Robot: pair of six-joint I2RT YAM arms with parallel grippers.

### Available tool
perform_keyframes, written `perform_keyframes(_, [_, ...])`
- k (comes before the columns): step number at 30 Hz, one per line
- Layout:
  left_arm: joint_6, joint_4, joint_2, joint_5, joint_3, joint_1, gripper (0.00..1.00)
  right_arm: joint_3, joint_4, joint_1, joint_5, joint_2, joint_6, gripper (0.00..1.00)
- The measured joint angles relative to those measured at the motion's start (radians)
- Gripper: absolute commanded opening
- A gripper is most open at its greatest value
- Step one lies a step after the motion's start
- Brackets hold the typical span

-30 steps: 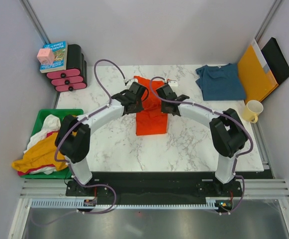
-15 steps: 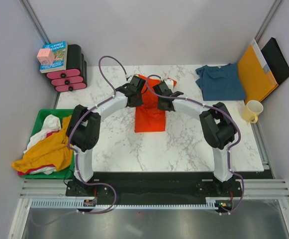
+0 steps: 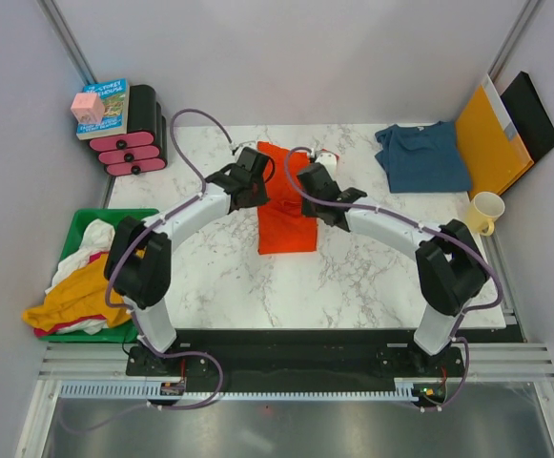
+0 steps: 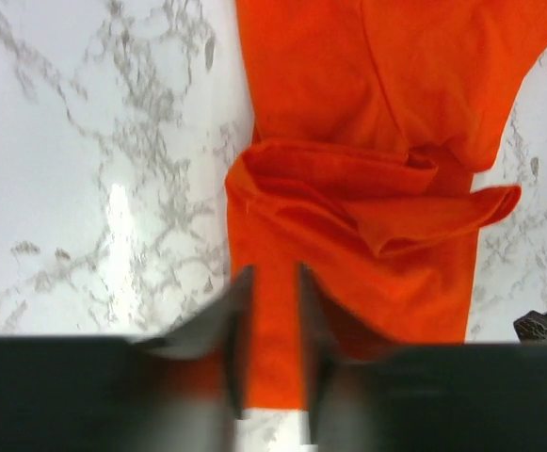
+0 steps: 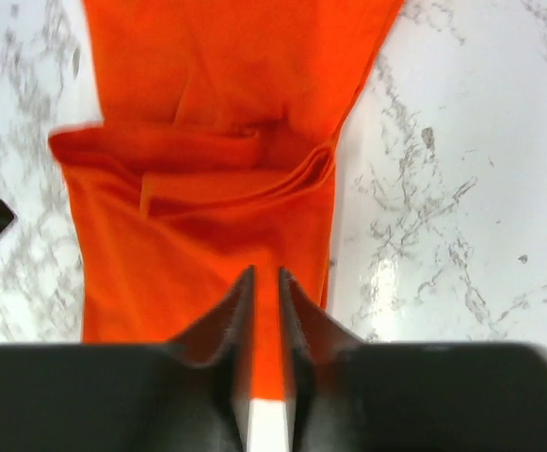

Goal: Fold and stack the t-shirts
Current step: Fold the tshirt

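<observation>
Left claw, slightly parted, above folded orange-red t-shirt on marble table.

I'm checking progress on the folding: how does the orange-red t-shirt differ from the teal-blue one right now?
The orange-red t-shirt is folded into a narrow strip; the teal-blue t-shirt lies loosely folded in a compact bundle. The orange-red t-shirt sits mid-table; the teal-blue t-shirt lies at the far right, beside the yellow envelope. Both rest on the marble table, apart from each other.
</observation>
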Motion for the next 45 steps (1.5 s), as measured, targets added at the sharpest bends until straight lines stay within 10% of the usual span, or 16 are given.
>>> perform_keyframes(30, [-0.070, 0.046, -0.073, 0.101, -0.256, -0.038, 0.03, 0.271, 0.031, -0.054, -0.063, 0.401, 0.037, 0.01])
perform_keyframes(38, [-0.069, 0.063, -0.135, 0.093, -0.320, -0.038, 0.31, 0.119, 0.069, -0.040, -0.057, 0.192, -0.022, 0.59])
perform_keyframes(45, [-0.071, 0.104, -0.264, 0.100, -0.385, -0.039, 0.31, -0.063, 0.102, 0.010, -0.036, -0.166, -0.032, 0.60])
